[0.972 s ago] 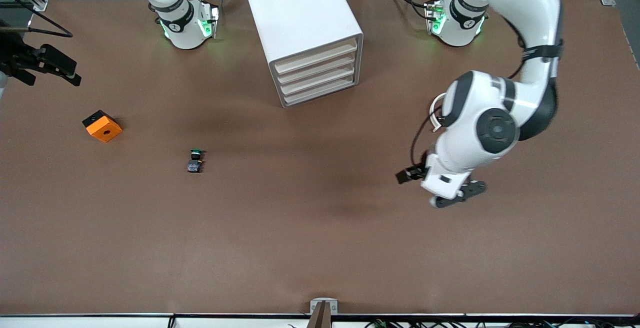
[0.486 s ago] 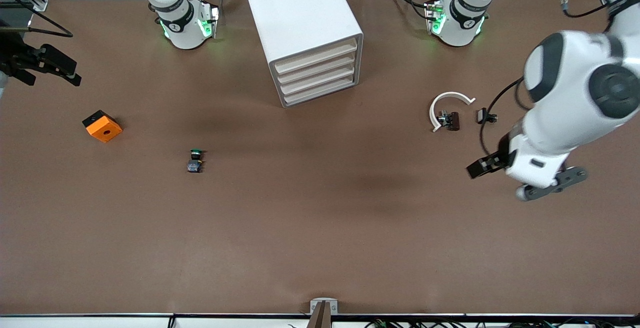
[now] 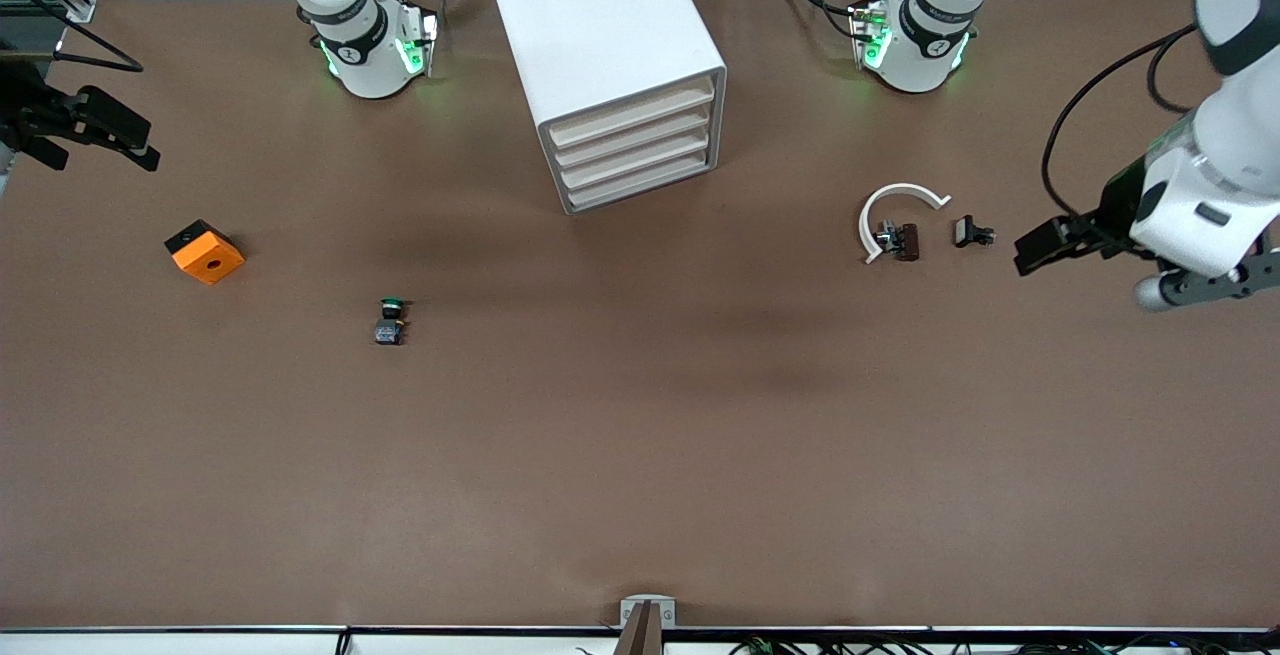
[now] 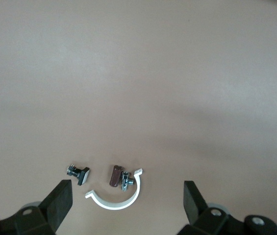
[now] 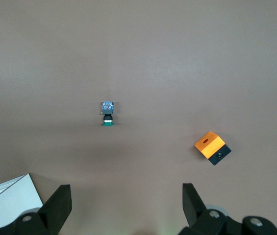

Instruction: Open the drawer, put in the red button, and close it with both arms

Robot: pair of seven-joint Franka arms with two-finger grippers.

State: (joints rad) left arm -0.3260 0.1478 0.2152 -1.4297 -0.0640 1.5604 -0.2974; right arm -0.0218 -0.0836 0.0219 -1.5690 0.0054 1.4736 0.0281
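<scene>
Cabinet (image 3: 610, 65): four drawers, all shut.
Green button (image 3: 390, 320): nearer the camera than the cabinet.
Red button: cannot tell.
Left gripper (image 4: 128, 203): wide open, empty, toward the left arm's end from the cabinet, near the white clip (image 3: 893, 208).
Right gripper (image 5: 126, 205): wide open, empty, toward the right arm's end.

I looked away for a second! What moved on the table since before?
The left arm's black two-finger gripper swung away toward its own end of the table, open and empty. That uncovered a white curved clip and two small dark parts. The white drawer cabinet, green-capped button, orange block and right gripper stayed put.
</scene>
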